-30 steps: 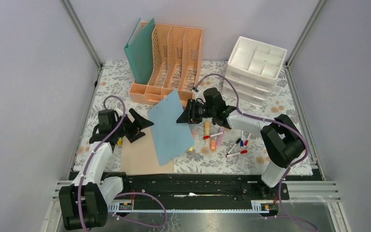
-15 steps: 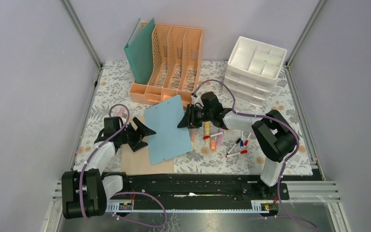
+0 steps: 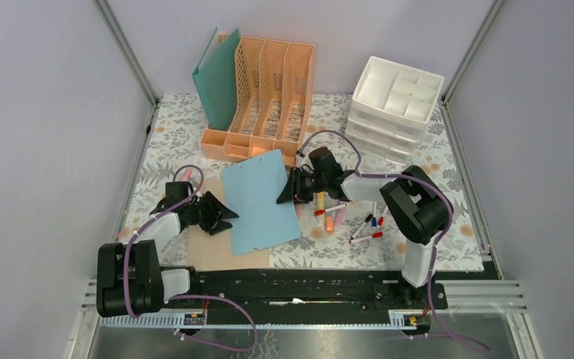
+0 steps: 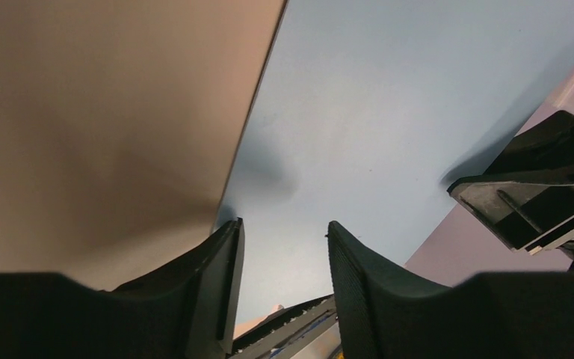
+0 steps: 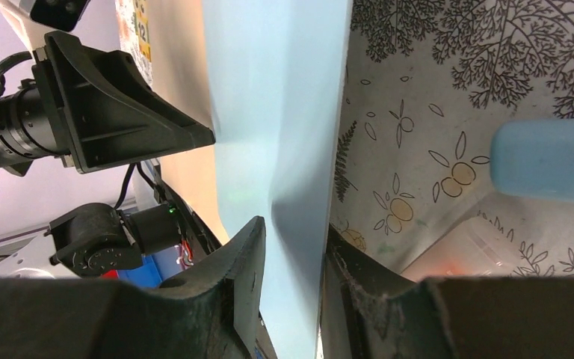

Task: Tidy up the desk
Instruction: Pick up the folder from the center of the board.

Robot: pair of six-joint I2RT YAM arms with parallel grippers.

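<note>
Top external shows desk (image 3: 172, 123) between seemingly lilac walls (image 3: 45, 112).

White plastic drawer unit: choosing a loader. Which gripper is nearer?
Right. Right gripper, gripping the light blue folder, is left of the drawer unit; left gripper lies left of the folder.

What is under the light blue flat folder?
A tan flat sheet pokes out beneath the light blue folder at its near-left edge, lying on the floral-cloth desk; anything further under it is hidden.

I see the desk (image 3: 168, 131) lying flat under the peach rack (image 3: 269, 90), its white-grey cloth showing ferns and orange flowers.
</note>
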